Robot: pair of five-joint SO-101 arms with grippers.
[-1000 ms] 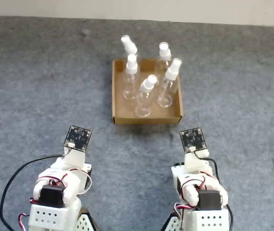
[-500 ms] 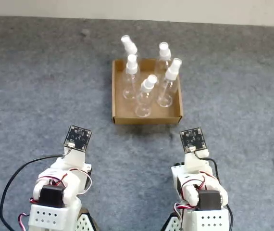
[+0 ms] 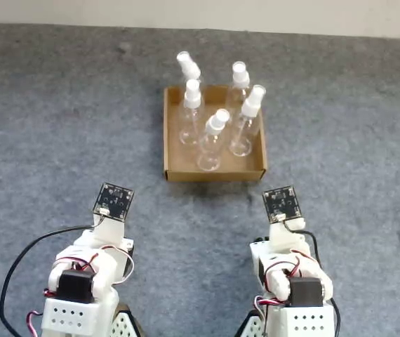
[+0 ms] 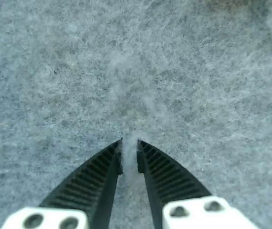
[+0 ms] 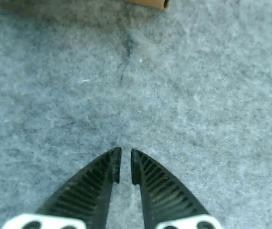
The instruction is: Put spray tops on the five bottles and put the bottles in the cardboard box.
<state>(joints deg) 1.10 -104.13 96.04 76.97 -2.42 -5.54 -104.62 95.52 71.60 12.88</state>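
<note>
Nothing has moved over the last second. Both arms sit drawn back at the near edge of the grey carpet [image 3: 60, 126], well apart from the cardboard box [image 3: 214, 174]. The left gripper [image 4: 129, 155] and right gripper [image 5: 125, 164] are each closed to a thin slit and hold nothing. Five clear bottles [image 3: 210, 147] stand upright in the box, each capped with a white spray top [image 3: 217, 121]. The base of the far-left bottle is hidden behind its neighbour.

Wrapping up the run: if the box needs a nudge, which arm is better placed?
Right, probably. The right pincer sits nearer the box, whose corner shows in its wrist view; the left pincer faces carpet, farther off. Both are shut and empty.
</note>
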